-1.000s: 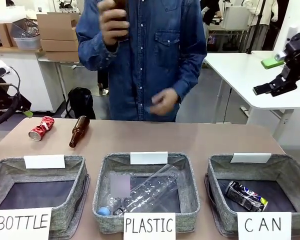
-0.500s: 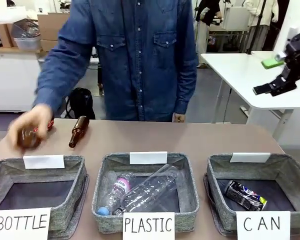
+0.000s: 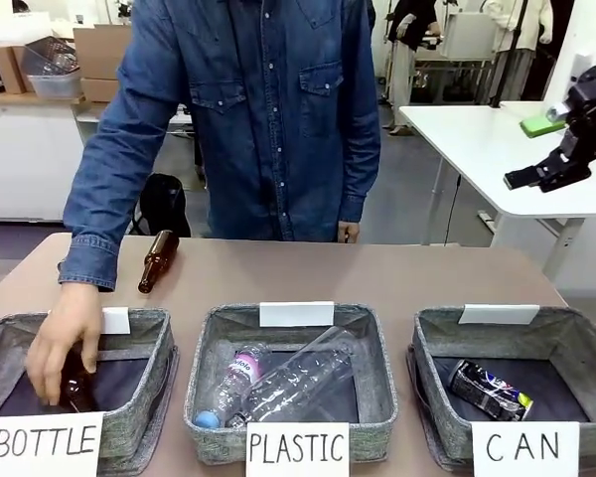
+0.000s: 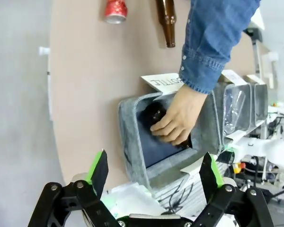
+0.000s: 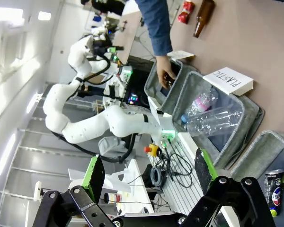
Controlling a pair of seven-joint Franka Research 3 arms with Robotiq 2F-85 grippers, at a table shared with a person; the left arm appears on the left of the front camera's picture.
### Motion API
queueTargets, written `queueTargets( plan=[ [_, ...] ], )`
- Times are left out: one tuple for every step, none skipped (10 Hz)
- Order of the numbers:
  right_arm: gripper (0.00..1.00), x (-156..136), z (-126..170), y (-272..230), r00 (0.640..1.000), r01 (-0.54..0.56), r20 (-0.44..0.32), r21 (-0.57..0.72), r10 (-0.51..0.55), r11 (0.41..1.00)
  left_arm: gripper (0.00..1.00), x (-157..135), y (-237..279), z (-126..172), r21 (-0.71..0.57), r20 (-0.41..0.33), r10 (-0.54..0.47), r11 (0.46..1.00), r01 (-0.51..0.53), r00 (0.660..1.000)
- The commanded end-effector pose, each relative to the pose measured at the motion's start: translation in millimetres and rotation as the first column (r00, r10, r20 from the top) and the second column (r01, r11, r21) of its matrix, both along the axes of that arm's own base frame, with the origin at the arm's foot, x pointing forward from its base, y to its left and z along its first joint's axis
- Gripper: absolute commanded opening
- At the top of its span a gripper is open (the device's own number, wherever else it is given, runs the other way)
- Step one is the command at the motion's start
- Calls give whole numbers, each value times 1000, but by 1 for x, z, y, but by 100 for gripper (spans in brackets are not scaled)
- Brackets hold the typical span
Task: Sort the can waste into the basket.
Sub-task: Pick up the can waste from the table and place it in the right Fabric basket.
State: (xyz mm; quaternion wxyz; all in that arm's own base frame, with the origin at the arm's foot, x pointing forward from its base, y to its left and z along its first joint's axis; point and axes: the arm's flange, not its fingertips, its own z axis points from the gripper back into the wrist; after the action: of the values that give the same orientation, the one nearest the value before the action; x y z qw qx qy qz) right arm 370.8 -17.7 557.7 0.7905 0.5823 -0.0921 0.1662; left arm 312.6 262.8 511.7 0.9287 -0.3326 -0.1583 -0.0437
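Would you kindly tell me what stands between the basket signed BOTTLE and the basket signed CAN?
In the front view, the PLASTIC basket stands between them, holding clear plastic bottles.

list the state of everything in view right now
red can, lying on the table
black can, lying in the CAN basket
brown bottle, lying on the table
clear bottles, lying in the PLASTIC basket
person's hand, inside the BOTTLE basket, on a dark bottle
left gripper, open
right gripper, open
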Motion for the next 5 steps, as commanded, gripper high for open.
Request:
queueTargets(
  plan=[
    [100,0,1,-1,1000,-13,14,0,13,1000,100,34,-12,11,2,-6,-88,996,88,996],
    [100,0,1,-1,1000,-13,14,0,13,1000,100,51,-27,8,36,-55,-81,996,83,995],
    [100,0,1,-1,1000,-13,14,0,13,1000,100,47,-20,12,35,-51,-78,996,80,996],
    [100,0,1,-1,1000,-13,14,0,13,1000,100,36,-8,17,16,-39,-29,999,29,999],
    [100,0,1,-1,1000,-13,14,0,13,1000,100,13,14,19,-18,-24,30,999,-30,999]
  ],
)
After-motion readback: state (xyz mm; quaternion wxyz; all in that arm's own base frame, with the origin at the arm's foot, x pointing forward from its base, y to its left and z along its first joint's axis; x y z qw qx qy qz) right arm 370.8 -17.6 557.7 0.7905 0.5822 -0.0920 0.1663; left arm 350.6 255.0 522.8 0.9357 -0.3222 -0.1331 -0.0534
